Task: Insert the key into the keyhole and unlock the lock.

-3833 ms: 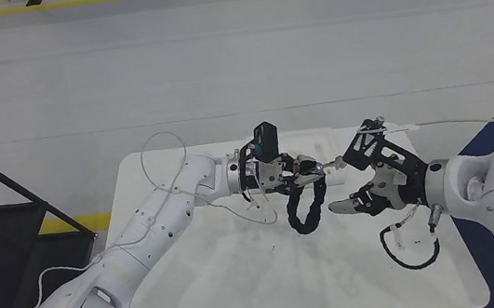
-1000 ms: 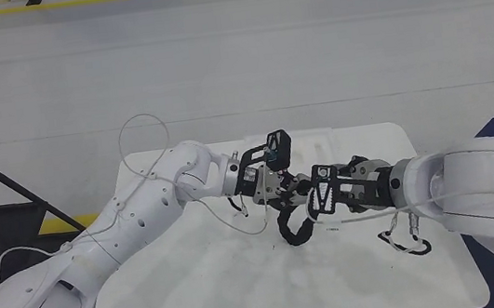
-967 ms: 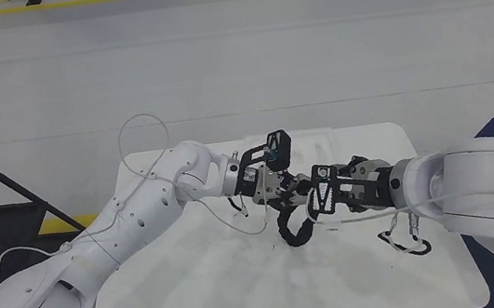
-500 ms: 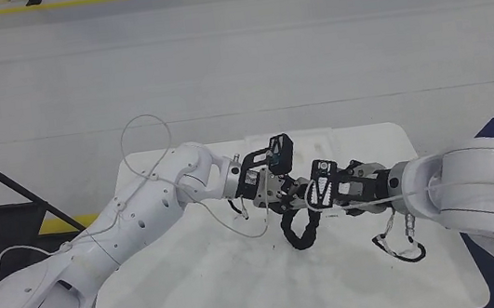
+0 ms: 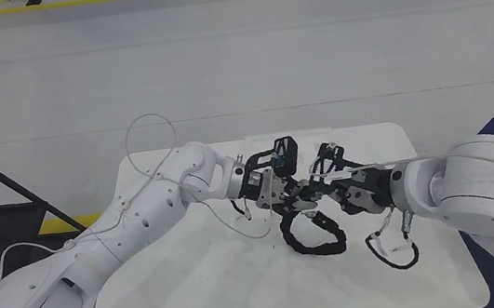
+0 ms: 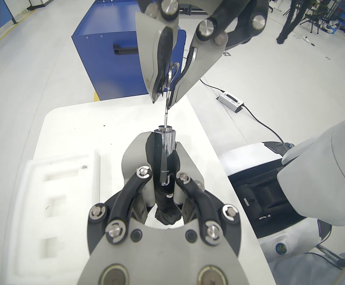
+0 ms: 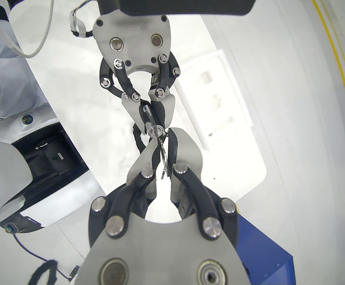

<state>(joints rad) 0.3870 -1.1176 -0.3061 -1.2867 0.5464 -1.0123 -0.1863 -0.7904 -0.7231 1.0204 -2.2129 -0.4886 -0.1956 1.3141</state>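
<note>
Key is in lock, foam tray nearby.

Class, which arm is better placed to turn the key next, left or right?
Right. The right gripper pinches the key, whose shaft is inside the lock; the left gripper only clamps that lock.

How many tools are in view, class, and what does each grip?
2. The left tool is shut on the lock above the table. The right tool faces it, shut on the key, whose shaft is in the lock. None seems hidden.
</note>
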